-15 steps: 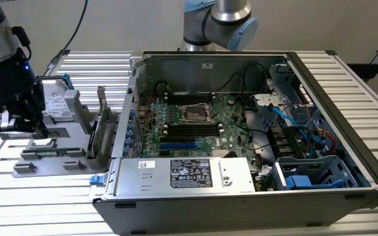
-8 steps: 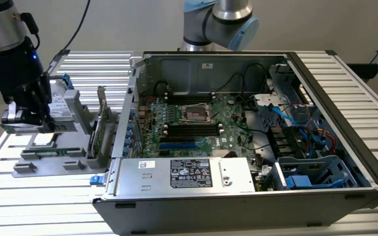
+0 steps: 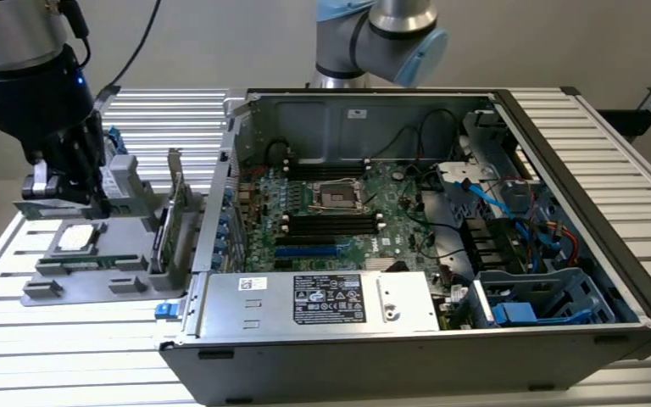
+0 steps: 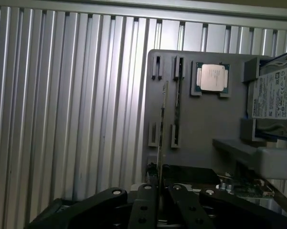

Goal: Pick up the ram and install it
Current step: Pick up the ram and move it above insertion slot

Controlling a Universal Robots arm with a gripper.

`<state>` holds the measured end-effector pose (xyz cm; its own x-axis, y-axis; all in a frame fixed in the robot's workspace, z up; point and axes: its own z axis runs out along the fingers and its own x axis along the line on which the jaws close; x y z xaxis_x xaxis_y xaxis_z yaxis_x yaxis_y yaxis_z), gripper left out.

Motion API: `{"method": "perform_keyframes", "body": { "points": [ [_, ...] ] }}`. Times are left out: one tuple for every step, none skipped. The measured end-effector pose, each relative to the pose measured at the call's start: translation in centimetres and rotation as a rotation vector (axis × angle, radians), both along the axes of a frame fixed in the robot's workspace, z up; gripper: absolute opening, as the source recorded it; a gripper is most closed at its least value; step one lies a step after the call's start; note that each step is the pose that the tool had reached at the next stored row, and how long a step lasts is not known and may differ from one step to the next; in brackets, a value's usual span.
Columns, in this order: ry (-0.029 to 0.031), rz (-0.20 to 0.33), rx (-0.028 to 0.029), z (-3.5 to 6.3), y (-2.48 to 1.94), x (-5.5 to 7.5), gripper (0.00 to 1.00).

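Your pincer (image 4: 157,193) is pressed together on the ram stick (image 4: 161,124) and pinches it by its two flat faces. In the wrist view you see the stick edge-on, as a thin line that comes out from between the fingers. In the exterior view the pincer (image 3: 68,197) hangs with the ram stick (image 3: 52,209) a little above the grey tray (image 3: 43,292). This is at the exterior view's left of the open computer case (image 3: 416,365), well apart from the main board (image 3: 354,212) inside it.

You should expect the stick to be light and stiff, but thin and fragile. It will probably not bend safely, and its chips and contact edge should not be squeezed or scraped. The best place to hold it seems to be on the flat faces, near the middle of its length and away from the contact edge. The faces are smooth, so a grip far from the middle could let it tilt.

As for writing, the silver processor chip (image 4: 212,77) in the tray has faint print on its lid. The drive (image 4: 272,95) beside it carries a white label with lines of text. The power supply (image 3: 325,301) in the case has a dark label and a small white sticker. I cannot read any word or brand on them.
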<state>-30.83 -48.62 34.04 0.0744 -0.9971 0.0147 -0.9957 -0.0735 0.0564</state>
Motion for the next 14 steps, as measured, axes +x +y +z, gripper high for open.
{"method": "perform_keyframes", "body": {
  "points": [
    [0.0001, 0.000, 0.0008, 0.18, 0.00, 0.3, 0.14],
    [0.0001, 0.000, 0.0015, 0.35, 0.00, 0.6, 0.14],
    [0.0000, 0.000, 0.0024, 0.54, 0.00, 0.9, 0.14],
    [0.0001, 0.000, 0.0031, 0.72, 0.00, 1.2, 0.14],
    [0.0002, 0.000, 0.0039, 0.90, 0.00, 1.5, 0.14],
    [0.0002, 0.000, 0.0048, 1.10, 0.00, 1.8, 0.14],
    [0.0003, 0.000, 0.0056, 1.28, 0.00, 2.2, 0.14],
    [0.0003, 0.000, 0.0066, 1.47, 0.00, 2.5, 0.14],
    [0.0002, 0.000, 0.0077, 1.67, 0.00, 2.9, 0.14],
    [0.0004, 0.000, 0.0086, 1.86, 0.00, 3.2, 0.14],
    [0.0004, 0.000, 0.0096, 2.06, 0.00, 3.5, 0.14],
    [0.0005, 0.000, 0.0105, 2.27, 0.00, 3.9, 0.14],
    [0.0005, 0.000, 0.0114, 2.48, 0.00, 4.3, 0.14],
    [0.0006, 0.000, 0.0125, 2.69, 0.00, 4.6, 0.14]
  ]
}}
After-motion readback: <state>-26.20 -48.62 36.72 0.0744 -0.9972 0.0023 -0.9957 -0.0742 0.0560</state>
